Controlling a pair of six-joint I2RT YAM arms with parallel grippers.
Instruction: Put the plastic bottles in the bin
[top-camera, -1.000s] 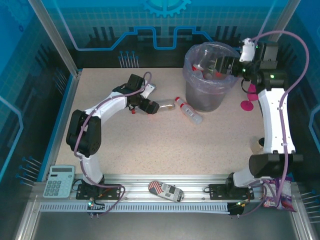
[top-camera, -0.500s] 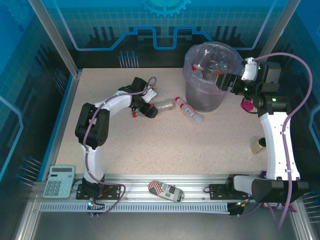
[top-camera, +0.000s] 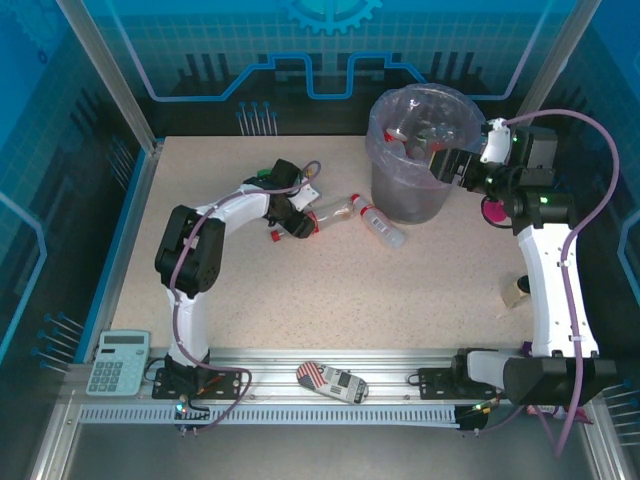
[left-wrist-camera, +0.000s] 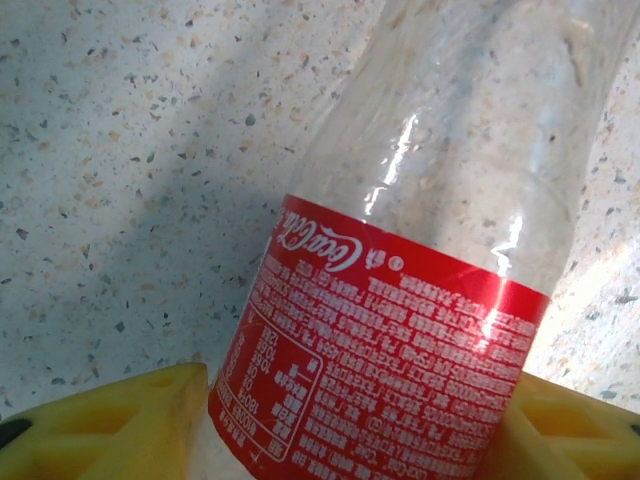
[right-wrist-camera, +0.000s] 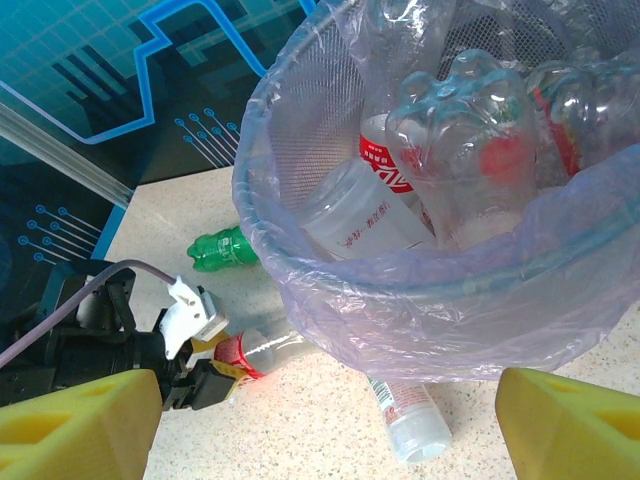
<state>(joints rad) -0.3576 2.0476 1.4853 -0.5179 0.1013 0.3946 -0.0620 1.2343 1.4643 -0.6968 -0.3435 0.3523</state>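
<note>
bin holds several bottles; left end effector grasping red-label bottle; right end effector released.

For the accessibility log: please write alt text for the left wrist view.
A clear plastic bottle with a red Coca-Cola label lies on the speckled table, gripped at the label between the yellow fingers of the left tool.

The left gripper sits over a clear bottle lying on the table — a second bottle lies just beside it, near the bin, which holds more. The right gripper hovers at the bin's rim.
</note>
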